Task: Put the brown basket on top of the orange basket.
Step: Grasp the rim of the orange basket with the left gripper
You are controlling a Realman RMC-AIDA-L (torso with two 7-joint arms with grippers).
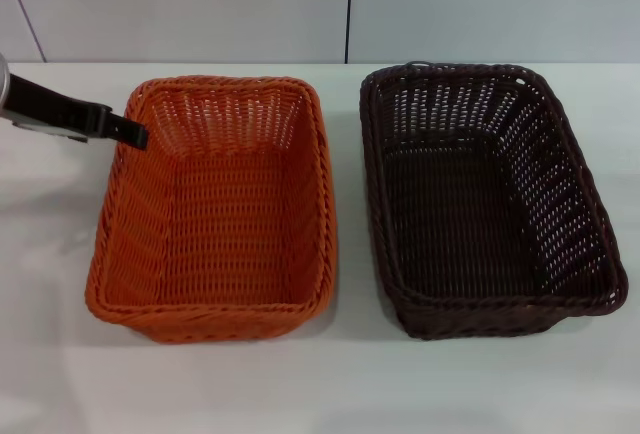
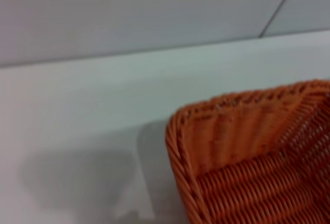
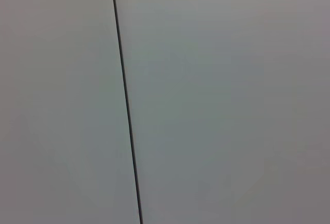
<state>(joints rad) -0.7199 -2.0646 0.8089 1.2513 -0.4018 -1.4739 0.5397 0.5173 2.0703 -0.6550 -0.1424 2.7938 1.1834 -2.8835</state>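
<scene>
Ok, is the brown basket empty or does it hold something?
Empty. The head view looks straight into the brown basket, and only its bare woven floor shows.

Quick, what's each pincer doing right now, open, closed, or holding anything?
Left pincer: at the orange basket's far left corner, holding nothing; open or shut cannot be told.
Right pincer: not in view.

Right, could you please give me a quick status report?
Left gripper at orange woven basket's far left corner. Right gripper unseen. Dark brown woven basket beside it, untouched. Nothing between them.
</scene>
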